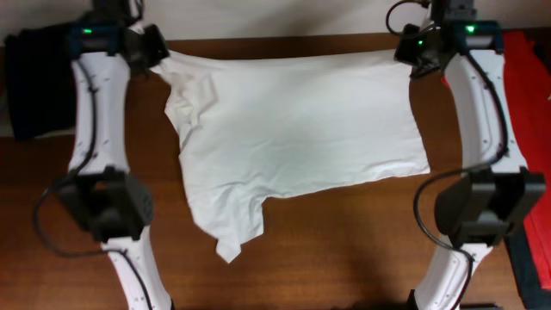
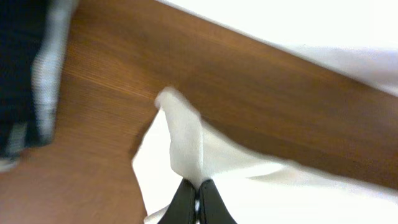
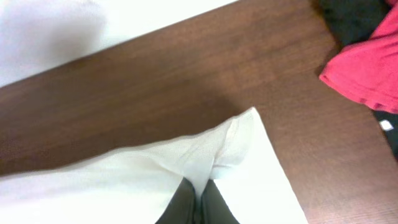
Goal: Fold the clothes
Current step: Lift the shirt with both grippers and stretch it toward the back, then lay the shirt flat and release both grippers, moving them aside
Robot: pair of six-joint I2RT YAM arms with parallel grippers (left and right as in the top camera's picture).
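The white T-shirt (image 1: 293, 129) lies spread across the middle of the brown table, stretched between both arms along its far edge. No print shows on it. My left gripper (image 1: 157, 53) is shut on the shirt's far left corner; in the left wrist view its fingers (image 2: 199, 193) pinch a fold of white cloth (image 2: 186, 137). My right gripper (image 1: 411, 53) is shut on the far right corner; in the right wrist view the fingers (image 3: 200, 198) pinch white cloth (image 3: 236, 143). A sleeve hangs toward the near edge (image 1: 231, 245).
Folded black clothes (image 1: 34, 82) lie at the far left, also in the left wrist view (image 2: 22, 74). A red garment (image 1: 525, 112) lies at the right, also in the right wrist view (image 3: 367, 62). Bare brown table (image 1: 344, 250) lies in front of the shirt.
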